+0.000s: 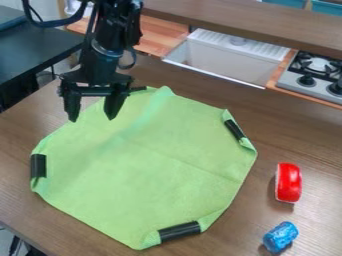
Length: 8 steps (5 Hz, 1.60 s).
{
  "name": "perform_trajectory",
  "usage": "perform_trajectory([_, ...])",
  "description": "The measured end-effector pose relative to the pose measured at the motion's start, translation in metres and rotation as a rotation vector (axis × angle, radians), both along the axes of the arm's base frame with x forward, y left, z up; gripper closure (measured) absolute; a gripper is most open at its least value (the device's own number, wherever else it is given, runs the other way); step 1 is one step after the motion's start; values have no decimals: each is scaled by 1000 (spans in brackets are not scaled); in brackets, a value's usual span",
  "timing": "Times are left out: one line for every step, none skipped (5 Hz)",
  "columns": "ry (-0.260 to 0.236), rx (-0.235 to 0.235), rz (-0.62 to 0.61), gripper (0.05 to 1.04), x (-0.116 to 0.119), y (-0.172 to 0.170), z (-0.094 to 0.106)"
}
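1. Now, here's the green cloth (143,165), spread wide over the brown table (294,135), a bright lime sheet with its corners folded in so the outline runs roughly eight-sided.
2. Black strips mark the folds: one at the left (38,166), one at the bottom (179,231), one on the right (234,129), and a dark bit at the top, by the gripper (92,118).
3. Look at that surface: mostly flat, a faint crease slanting across the middle, a paler ripple rising towards the top corner.
4. And the pincer? Wide apart, nothing between its fingers, over the cloth's upper-left edge; whether it touches, I can't tell.
5. Off to the right, a red object (289,182) with a pale rim, and nearer the camera, a small blue one (280,236).
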<state>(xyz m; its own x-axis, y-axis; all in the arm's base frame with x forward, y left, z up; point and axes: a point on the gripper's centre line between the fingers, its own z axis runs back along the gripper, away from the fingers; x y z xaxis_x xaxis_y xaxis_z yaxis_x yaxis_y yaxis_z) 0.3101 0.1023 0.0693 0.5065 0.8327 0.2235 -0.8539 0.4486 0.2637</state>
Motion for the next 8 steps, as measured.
perform_trajectory([29,-4,-3,82,-3,0,-10])
perform_trajectory([17,23,-54,82,-16,2,-13])
perform_trajectory([-19,19,-99,82,-21,7,-5])
perform_trajectory([-22,27,-209,82,-28,26,-1])
perform_trajectory([-4,27,-465,82,-39,43,-3])
perform_trajectory([8,-2,-716,82,-53,57,-8])
perform_trajectory([14,-21,-968,82,-68,68,-9])
perform_trajectory([-12,-75,-1140,83,-84,81,-6])
